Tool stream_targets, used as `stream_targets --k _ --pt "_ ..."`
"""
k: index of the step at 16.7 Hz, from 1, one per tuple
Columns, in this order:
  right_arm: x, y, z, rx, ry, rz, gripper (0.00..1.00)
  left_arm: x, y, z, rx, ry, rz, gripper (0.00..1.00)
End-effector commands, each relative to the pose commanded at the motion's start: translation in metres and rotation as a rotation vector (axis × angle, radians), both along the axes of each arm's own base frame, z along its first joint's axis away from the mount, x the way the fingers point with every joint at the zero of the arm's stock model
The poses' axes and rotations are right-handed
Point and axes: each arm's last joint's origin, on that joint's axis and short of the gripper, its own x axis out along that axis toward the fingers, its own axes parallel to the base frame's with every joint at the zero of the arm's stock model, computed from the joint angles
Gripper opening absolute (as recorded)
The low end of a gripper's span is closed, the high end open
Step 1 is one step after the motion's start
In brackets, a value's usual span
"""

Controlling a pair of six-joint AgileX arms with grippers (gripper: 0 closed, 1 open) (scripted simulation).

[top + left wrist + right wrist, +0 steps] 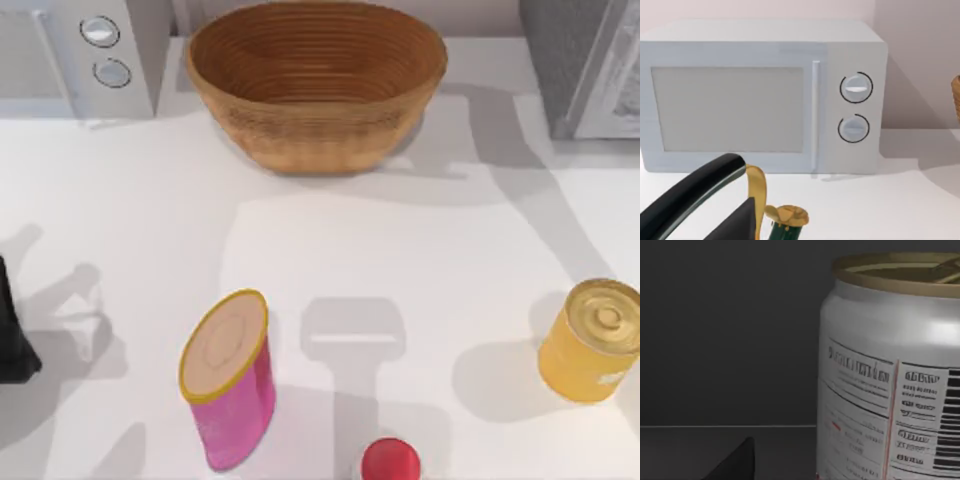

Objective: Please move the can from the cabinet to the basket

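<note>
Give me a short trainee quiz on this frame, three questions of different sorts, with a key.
1. True or false: the basket already holds the can.
2. Which thing stands near the top view's right edge of the table? A: the gold tin; B: the basket; C: the can.
3. Fill in: the microwave has ___ round dials on its front.

Key: 1 false; 2 A; 3 two.
</note>
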Motion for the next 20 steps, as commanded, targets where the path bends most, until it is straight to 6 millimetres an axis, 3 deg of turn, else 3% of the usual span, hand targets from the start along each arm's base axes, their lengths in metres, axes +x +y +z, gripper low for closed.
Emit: stream_targets --k 4,8,20 --pt "0.026 -0.001 -0.001 0.0 0.0 0.0 1.0 0.0 0.0 0.0 0.0 0.0 0.0 1.0" --pt "0.028 -0.002 -0.002 0.0 0.0 0.0 1.0 0.0 0.0 0.0 0.0 0.0 0.0 1.0" --pt "0.028 -0.002 -0.002 0.0 0.0 0.0 0.1 0.0 0.0 0.0 0.0 0.0 0.0 1.0"
